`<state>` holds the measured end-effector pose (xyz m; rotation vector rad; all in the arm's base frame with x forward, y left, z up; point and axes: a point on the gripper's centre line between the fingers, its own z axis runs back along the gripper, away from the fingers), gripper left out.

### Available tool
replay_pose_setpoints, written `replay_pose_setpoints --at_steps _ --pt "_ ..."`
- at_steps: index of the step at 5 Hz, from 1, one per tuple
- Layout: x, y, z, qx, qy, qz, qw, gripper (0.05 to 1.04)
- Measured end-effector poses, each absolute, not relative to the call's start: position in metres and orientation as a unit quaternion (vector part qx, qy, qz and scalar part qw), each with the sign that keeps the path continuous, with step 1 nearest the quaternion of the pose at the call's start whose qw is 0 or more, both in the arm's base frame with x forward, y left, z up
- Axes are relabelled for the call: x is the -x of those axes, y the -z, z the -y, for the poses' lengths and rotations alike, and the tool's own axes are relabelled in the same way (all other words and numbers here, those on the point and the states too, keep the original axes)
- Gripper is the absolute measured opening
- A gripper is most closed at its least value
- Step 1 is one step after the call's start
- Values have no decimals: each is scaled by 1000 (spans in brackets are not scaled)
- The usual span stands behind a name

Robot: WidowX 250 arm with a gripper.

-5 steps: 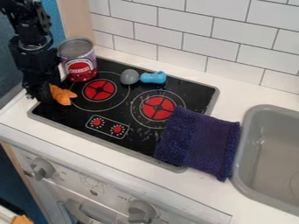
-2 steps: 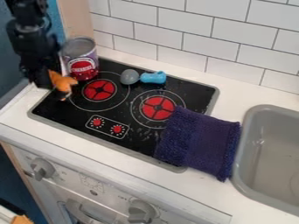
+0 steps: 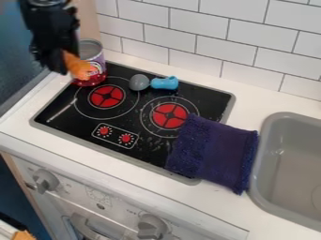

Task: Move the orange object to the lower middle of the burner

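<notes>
Orange object [image 3: 76, 66] grasped by end effector [image 3: 64, 66], raised at upper left.
Object overlaps can [image 3: 92, 50] in view, above black cooktop [image 3: 81, 124]; grey-and-blue utensil [image 3: 164, 83] behind the burners, purple cloth [image 3: 219, 154] across cooktop's right part and onto white tabletop [image 3: 251, 98], grey sink [image 3: 256, 180] at right.

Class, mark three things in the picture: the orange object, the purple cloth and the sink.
Orange object [image 3: 78, 67]: camera view, middle of its visible body.
Purple cloth [image 3: 216, 152]: camera view, near its centre.
Grey sink [image 3: 298, 161]: camera view, bare inner floor.
</notes>
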<state>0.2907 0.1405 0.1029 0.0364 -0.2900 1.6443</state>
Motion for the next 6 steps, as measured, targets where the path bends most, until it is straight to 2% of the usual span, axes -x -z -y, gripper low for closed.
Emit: replay_pose_setpoints --at_steps 1,2,4,5,6 --pt "-287 -103 -95 -12 -701 115 703 433" --pt "-289 -95 -52 -8 -638 78 766 433" --pt "-305 -66 -36 -5 -425 17 905 433" --pt "-306 -60 -27 4 -321 4 947 433" --pt "-307 -54 -27 22 -256 -4 966 433"
